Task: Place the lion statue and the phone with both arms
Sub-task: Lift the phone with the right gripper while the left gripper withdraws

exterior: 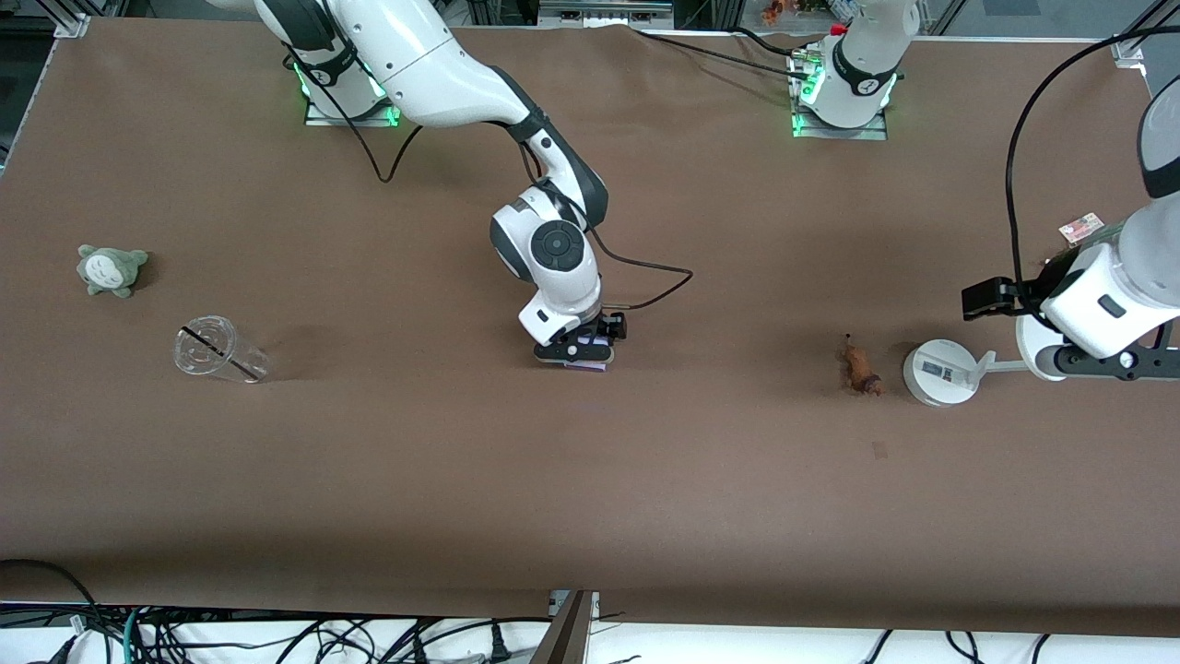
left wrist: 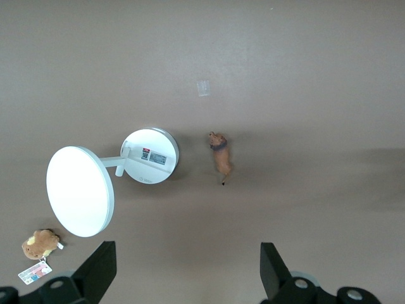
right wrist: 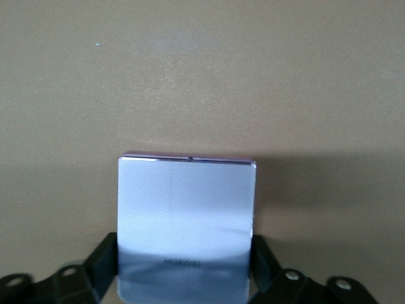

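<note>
The phone point(right wrist: 186, 225), a pale lavender slab with rounded corners, sits between the two fingers of the right hand point(exterior: 573, 353) near the middle of the brown bench point(exterior: 590, 480). In the right wrist view the black fingers point(right wrist: 104, 253) stand at its two side edges, and the hand is closing on it. From the front camera only a thin lavender edge of the phone point(exterior: 590, 366) shows under the hand, low at the bench surface; whether it touches the bench cannot be told.

The lion statue point(exterior: 859, 367), a tiny orange-brown figurine with a thin tail, lies on the bench toward the left arm's end, untouched. Just beside it, closer still to that end, stands a white stand point(exterior: 940, 372) with a round base and a disc on a short arm. In the left wrist view the lion statue point(left wrist: 220, 156) and the stand point(left wrist: 150, 156) lie apart, with bare bench between them.

The left hand point(left wrist: 188, 269) hangs in the air over the stand's end of the bench, its two fingers spread wide with nothing between them. A small brown plush point(left wrist: 42, 243) with a tag lies near the disc.

Toward the right arm's end lie a clear plastic cup point(exterior: 219, 349) on its side and a grey-green plush point(exterior: 111, 268), well apart from the phone.
</note>
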